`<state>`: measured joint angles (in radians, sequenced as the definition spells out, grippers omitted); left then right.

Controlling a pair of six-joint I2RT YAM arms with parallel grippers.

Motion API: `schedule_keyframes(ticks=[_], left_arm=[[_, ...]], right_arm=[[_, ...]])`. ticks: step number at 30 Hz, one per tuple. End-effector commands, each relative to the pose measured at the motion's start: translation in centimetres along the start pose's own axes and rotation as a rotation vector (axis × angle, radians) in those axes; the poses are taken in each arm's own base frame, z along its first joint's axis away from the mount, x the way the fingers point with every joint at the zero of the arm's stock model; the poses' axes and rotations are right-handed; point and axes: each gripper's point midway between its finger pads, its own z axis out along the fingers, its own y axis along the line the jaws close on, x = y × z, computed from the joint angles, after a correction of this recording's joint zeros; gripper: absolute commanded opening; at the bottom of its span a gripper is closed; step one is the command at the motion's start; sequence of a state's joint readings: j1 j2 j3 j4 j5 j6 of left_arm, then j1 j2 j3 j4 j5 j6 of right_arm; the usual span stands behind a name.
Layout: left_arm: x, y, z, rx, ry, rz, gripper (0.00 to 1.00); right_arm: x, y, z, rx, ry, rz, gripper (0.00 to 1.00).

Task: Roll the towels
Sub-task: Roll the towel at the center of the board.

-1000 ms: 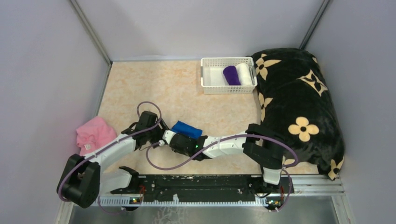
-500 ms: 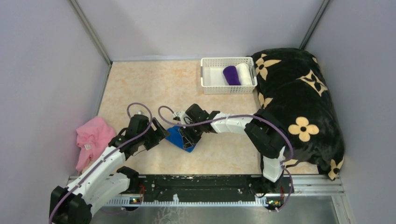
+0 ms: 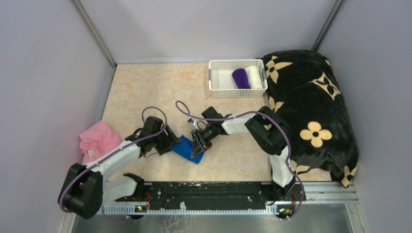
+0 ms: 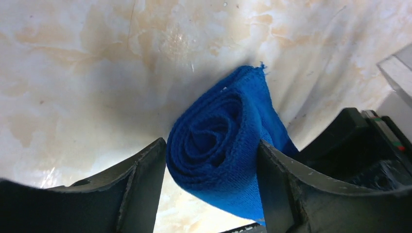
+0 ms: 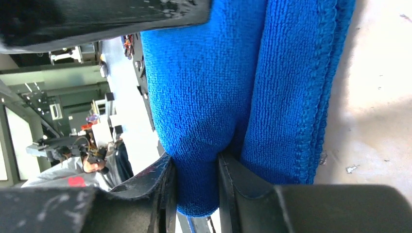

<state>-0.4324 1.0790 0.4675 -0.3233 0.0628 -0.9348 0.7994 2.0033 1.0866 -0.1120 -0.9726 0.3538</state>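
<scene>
White plastic lattice forms the basket [image 3: 216, 85] at the far side of my table [image 3: 145, 92], and two finished rolls lie in it side by side at its right end: a dark purple towel [image 3: 240, 78] and a cream-white towel [image 3: 254, 76], both with their long axes running toward the back wall. Its left half shows bare floor. Just right of the basket slumps a black plush blanket [image 3: 311, 104] with beige flowers, and a crumpled pink cloth [image 3: 97, 141] sits at the table's left edge. Between my two arms, near the front centre of the marbled beige tabletop, lies the bright blue towel [image 4: 223, 145], a looped terry roll whose spiral end faces my left wrist camera. Seen from above, its long axis runs diagonally, from near-right toward far-left, with one end at each of my grippers. My left gripper [image 4: 211, 182] stands wide, its two dark fingers flanking the spiral end of the roll and touching its sides. My right gripper [image 5: 197, 189] is closed narrow on a fold of the blue towel, the pile bulging out between the fingers, with a stitched hem running alongside. That fold hangs upright in my right wrist view, beside the pale table surface.
</scene>
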Motion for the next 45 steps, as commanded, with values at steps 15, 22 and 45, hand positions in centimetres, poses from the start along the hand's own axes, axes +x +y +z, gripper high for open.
schedule_keyframes(ticks=[15,22,45], left_arm=[[1.9,2.9,2.6,-0.116,0.103,0.084,0.65],[1.7,2.9,2.3,-0.134,0.104,0.092,0.66],[-1.7,-0.6,-1.3,-0.029,-0.058,0.095,0.88]], right_arm=[[-4.0,2.9,-8.2,0.901,-0.282,-0.577,0.66],[-3.9,4.8,-4.5,1.063,-0.231,-0.821,0.68],[1.6,-2.0,0.3,0.666,0.053,-0.489,0.39]])
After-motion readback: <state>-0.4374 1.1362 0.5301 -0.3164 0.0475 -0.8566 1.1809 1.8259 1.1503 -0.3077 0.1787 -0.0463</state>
